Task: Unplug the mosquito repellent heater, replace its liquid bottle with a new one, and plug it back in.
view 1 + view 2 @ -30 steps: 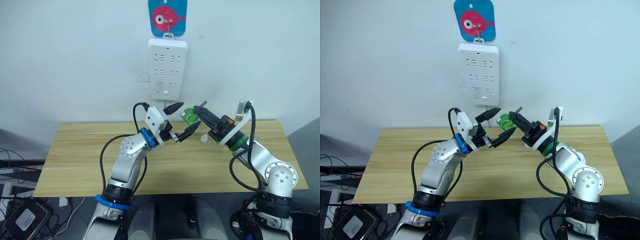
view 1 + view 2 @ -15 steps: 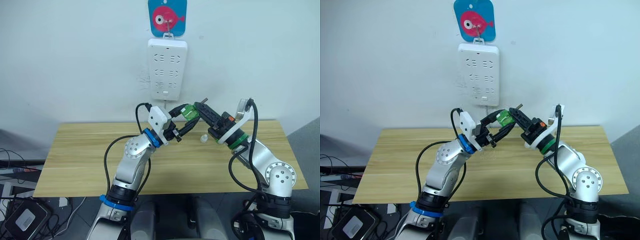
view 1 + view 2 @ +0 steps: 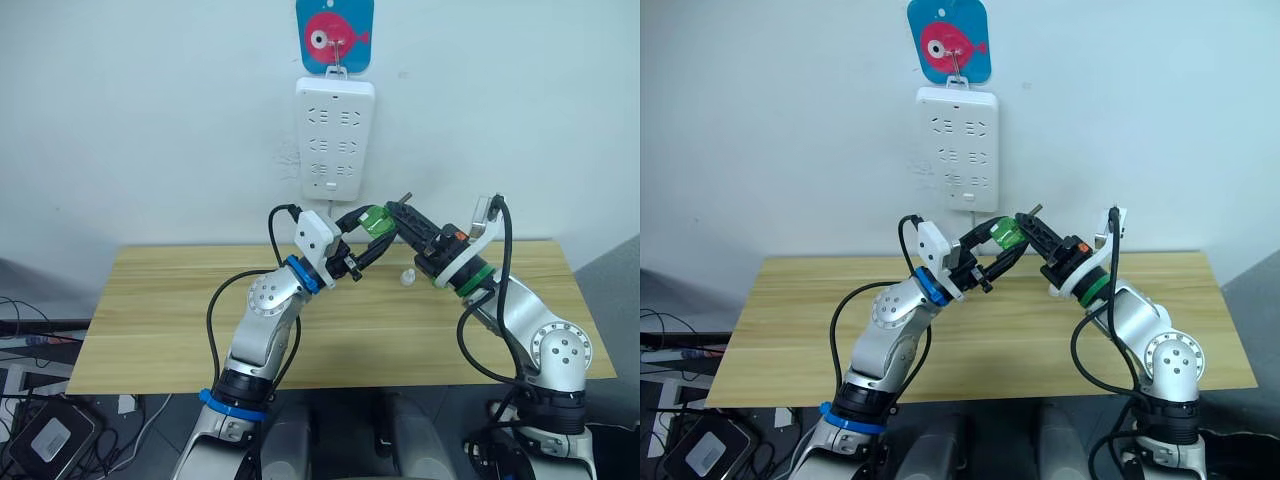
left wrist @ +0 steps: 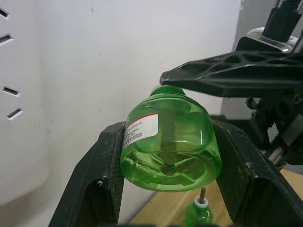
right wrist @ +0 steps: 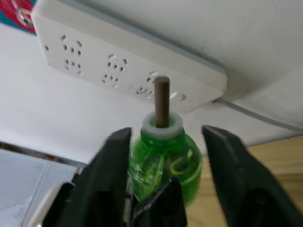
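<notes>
Above the middle of the table hangs a green liquid bottle (image 3: 377, 221) with a white collar and a brown wick (image 5: 162, 101). My left gripper (image 3: 379, 229) is shut on its body, and the fingers (image 4: 100, 176) press both sides near the base. From the other side, my right gripper (image 3: 397, 216) flanks the bottle's shoulder, its fingers (image 5: 115, 158) opening clear of the green plastic. A second small bottle (image 3: 408, 276) stands on the table under the grippers. The mosquito repellent heater is out of view.
A white power strip (image 3: 336, 137) hangs on the wall right behind the grippers, under a blue hook plate with a pink fish (image 3: 335, 35). The wooden table (image 3: 150, 310) stretches wide to both sides. Black cables loop from both forearms.
My left gripper was open below and to the left of the bottle; it has risen and shut on the bottle's body. The right gripper has edged slightly left with the bottle.
</notes>
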### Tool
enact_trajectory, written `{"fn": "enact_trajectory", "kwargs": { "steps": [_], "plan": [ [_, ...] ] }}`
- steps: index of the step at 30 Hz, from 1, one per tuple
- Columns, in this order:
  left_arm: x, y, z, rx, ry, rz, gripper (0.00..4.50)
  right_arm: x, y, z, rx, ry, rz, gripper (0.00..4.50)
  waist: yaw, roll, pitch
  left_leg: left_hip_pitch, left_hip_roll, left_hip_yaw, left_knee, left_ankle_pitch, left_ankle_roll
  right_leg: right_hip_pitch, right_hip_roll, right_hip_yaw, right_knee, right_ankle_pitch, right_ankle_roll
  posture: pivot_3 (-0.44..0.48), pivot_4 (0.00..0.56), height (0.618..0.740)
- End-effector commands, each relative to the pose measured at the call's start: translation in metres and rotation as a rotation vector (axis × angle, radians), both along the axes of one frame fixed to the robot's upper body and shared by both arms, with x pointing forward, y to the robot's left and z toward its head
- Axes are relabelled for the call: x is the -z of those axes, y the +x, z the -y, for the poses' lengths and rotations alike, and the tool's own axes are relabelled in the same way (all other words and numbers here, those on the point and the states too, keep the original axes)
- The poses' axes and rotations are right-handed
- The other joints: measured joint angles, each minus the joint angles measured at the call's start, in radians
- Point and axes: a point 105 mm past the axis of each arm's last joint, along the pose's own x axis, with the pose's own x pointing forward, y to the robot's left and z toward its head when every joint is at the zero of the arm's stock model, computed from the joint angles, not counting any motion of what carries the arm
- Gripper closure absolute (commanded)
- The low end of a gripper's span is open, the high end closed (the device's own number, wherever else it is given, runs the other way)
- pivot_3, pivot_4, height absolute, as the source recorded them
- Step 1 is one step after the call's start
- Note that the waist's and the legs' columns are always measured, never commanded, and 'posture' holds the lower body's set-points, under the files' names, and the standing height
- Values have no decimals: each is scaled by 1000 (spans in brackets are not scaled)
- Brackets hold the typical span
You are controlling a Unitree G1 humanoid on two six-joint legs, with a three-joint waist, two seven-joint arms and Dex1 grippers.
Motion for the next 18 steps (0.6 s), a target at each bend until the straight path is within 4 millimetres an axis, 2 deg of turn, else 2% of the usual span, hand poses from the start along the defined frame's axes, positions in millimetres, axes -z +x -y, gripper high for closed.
{"fn": "enact_trajectory", "kwargs": {
  "steps": [1, 3, 7, 9, 12, 15, 18],
  "plan": [
    [-10, -3, -5, 57, -2, 10, 2219, -10, -14, 22, -61, -125, 67, 829, 1, 0, 0, 0, 0, 0, 0, 0, 1, 0, 0, 0, 0, 0, 0, 10, 256, 740],
    [-8, -4, -9, 96, 17, -12, 2219, -7, -20, 37, -87, -227, 64, 73, 2, 0, 0, 0, 0, 0, 1, -1, 2, 1, 0, -1, -1, 0, 0, 10, 256, 740],
    [-2, -11, -15, 221, 65, -90, 2219, 10, -25, 75, -93, -547, 34, 32, 2, 0, 0, 0, 0, 1, 1, -2, 4, 2, 0, -1, -2, 0, 0, -7, 259, 740],
    [2, -16, -21, 287, 92, -148, 2219, 31, -21, 104, -45, -798, -36, 32, 1, 0, 0, 1, 0, 0, 1, -2, 4, 3, 1, -1, -4, 0, 0, -17, 260, 740],
    [7, -21, -28, 354, 152, -181, 2219, 50, -17, 143, 2, -1059, -98, 32, -1, 0, 0, 1, 1, 2, 1, -2, 4, 3, 1, -1, -4, 0, 0, -24, 262, 740],
    [9, -20, -34, 365, 184, -187, 2219, 66, -17, 170, 19, -1203, -174, 32, -2, 0, 0, 2, 1, 4, 1, -2, 4, 3, 1, -1, -4, 0, 0, -24, 265, 740],
    [10, -17, -34, 349, 186, -182, 2219, 80, -15, 182, 19, -1271, -238, 32, -2, 0, 0, 2, 1, 5, 1, -2, 4, 3, 0, -1, -5, 0, 0, -16, 267, 740]
  ]
}}
